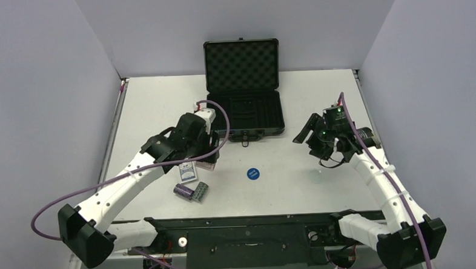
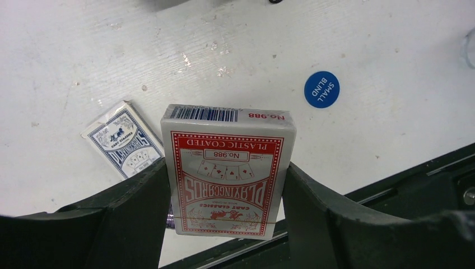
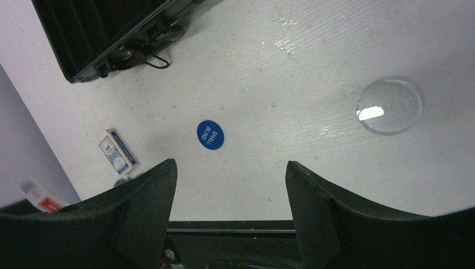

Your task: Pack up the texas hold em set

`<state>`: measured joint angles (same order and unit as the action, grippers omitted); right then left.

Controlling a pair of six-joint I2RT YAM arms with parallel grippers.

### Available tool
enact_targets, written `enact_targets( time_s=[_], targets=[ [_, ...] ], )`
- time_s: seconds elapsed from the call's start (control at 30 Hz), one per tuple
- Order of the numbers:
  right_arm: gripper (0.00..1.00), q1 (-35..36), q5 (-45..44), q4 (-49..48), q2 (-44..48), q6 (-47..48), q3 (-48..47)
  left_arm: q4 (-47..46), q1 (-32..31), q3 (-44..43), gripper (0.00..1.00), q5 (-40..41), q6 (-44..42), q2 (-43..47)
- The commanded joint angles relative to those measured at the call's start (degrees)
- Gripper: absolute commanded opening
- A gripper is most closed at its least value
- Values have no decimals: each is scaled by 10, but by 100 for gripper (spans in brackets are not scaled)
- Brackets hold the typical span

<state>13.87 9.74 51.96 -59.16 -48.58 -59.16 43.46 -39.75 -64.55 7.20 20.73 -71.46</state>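
Note:
The black case [image 1: 243,98] lies open at the back centre, its foam-lined lid upright. My left gripper [image 1: 204,159] is shut on the red card deck [image 2: 227,140] and holds it above the table, in front of the case's left corner. The blue deck [image 1: 188,172] lies flat just below it, and also shows in the left wrist view [image 2: 124,147]. Purple and green chip stacks [image 1: 191,191] lie on their sides nearer the front. The blue disc [image 1: 253,174] lies mid-table. The clear disc [image 3: 389,105] lies to its right. My right gripper [image 1: 302,131] is open and empty, raised right of the case.
A black rail [image 1: 251,222] runs along the table's near edge between the arm bases. Grey walls enclose the left, back and right sides. The case's front latches and handle [image 1: 245,136] face the arms.

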Motion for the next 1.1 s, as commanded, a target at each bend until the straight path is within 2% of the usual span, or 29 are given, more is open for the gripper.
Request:
enact_targets(
  time_s=[0.0, 0.07, 0.2, 0.4, 0.73, 1.0, 1.07],
  targets=[
    [60, -2, -3, -53, -63, -86, -48, 43, 3, -22, 15, -17, -1, 60],
    [55, -2, -8, -55, -114, -106, -68, 44, 5, -1, 15, -17, -3, 87],
    [54, -2, -2, -75, -191, -144, -105, 33, 24, 43, 15, -43, -15, 127],
    [46, -2, -1, -121, -295, -187, -149, 12, 88, 86, 10, -103, -37, 155],
    [45, -3, -6, -147, -447, -210, -225, -20, 108, 113, 7, -106, -63, 149],
    [34, -4, -7, -152, -527, -217, -262, -24, 119, 119, 5, -84, -94, 144],
    [25, -4, -8, -156, -532, -221, -256, -23, 122, 120, 5, -83, -101, 136]
  ],
)
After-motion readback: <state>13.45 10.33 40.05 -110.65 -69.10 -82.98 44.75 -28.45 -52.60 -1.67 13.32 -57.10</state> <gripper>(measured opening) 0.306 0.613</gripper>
